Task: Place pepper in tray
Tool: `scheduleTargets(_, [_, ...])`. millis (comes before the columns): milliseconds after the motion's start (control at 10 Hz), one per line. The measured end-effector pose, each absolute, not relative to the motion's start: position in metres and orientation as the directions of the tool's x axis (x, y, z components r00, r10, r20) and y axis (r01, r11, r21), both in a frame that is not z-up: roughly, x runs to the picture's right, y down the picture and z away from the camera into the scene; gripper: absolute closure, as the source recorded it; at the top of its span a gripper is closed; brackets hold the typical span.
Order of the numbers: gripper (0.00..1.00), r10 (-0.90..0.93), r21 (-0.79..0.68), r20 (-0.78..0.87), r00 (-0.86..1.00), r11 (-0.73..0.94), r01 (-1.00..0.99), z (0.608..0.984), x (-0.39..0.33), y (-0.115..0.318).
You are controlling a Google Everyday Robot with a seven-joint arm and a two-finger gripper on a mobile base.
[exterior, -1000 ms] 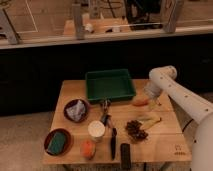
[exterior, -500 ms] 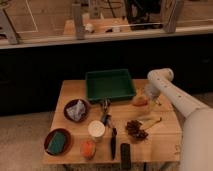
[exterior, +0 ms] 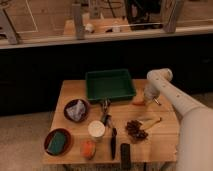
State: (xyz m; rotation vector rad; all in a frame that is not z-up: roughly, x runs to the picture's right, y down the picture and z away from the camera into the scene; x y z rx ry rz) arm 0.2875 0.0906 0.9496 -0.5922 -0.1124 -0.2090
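The dark green tray [exterior: 109,85] stands at the back middle of the wooden table [exterior: 162,142]. A small orange-red pepper [exterior: 138,102] shows just off the tray's front right corner, on or just above the table. My gripper [exterior: 146,98] is at the end of the white arm that comes in from the right. It is right beside the pepper and partly covers its right end. I cannot tell if the pepper is held or lies on the wood.
A brown bowl [exterior: 76,110] with a crumpled grey item and a brown bowl [exterior: 57,142] with a green sponge stand at left. A white cup [exterior: 96,129], a stubby orange object [exterior: 88,148], dark utensils [exterior: 113,142], a dark red cluster [exterior: 136,130] and a yellowish item [exterior: 150,121] lie in front.
The arm has drawn in slightly to the left, toward the tray's right side. The pepper stays at about the same spot by the gripper.
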Motion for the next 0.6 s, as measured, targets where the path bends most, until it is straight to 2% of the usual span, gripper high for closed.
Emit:
scheduleTargets(200, [0.94, -0.169, -0.544, 0.171, 0.971, 0.805, 0.236, 0.948, 0.286, 0.091])
scheduleTargets(300, [1.00, -0.175, -0.543, 0.174, 0.969, 0.804, 0.242, 0.945, 0.285, 0.092])
scheduleTargets(600, [1.00, -0.230, -0.507, 0.212, 0.950, 0.805, 0.308, 0.910, 0.285, 0.079])
